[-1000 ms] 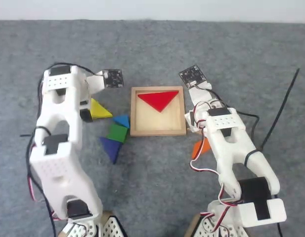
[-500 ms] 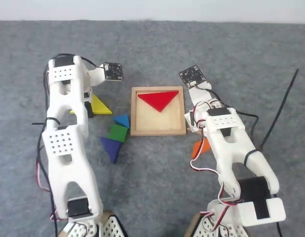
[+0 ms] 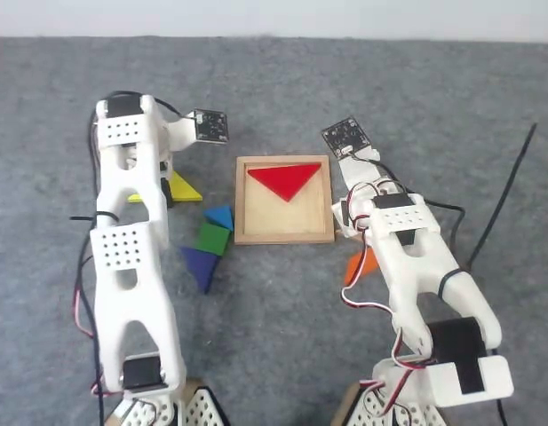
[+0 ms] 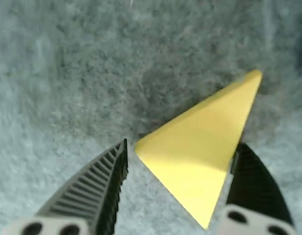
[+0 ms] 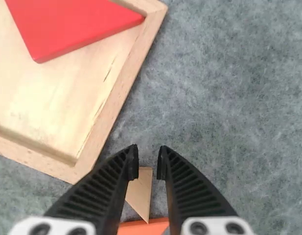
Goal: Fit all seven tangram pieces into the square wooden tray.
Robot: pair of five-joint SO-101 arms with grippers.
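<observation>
Starting from the high view: looking down on a square wooden tray (image 3: 282, 220) in the middle of a grey felt table cover (image 3: 282, 337), with a flat red triangle (image 3: 284, 180) lying inside, long edge along the far rim. Off the tray's left side, spotting loose pieces on the felt: a flat yellow triangle (image 3: 185, 190) farthest out, then a small light-blue triangle (image 3: 220, 216), a green square block (image 3: 211, 239) just beside it and a dark-blue triangle (image 3: 199, 264) nearest the arm bases. Left arm (image 3: 127, 257) stretched out over the yellow triangle, right arm (image 3: 407, 248) alongside the tray's right rim, with an orange flat piece (image 3: 361, 264) peeking out beneath it. Switching to the left wrist view: left gripper (image 4: 181, 146) down low over the felt, jaws spread wide and straddling the yellow triangle, smooth black finger (image 4: 253, 181) right against one edge, ribbed finger (image 4: 102, 181) just shy of the nearest corner, so not clamped. Over to the right wrist view: right gripper (image 5: 147, 156) just outside a corner of the tray, jaws nearly together with a thin slit between and nothing in it. Under the tips, catching a pale wooden triangle (image 5: 141, 193) on the felt, touching the orange piece; hard to tell whether touched by the tips. Red triangle up against the tray's rim here too.
</observation>
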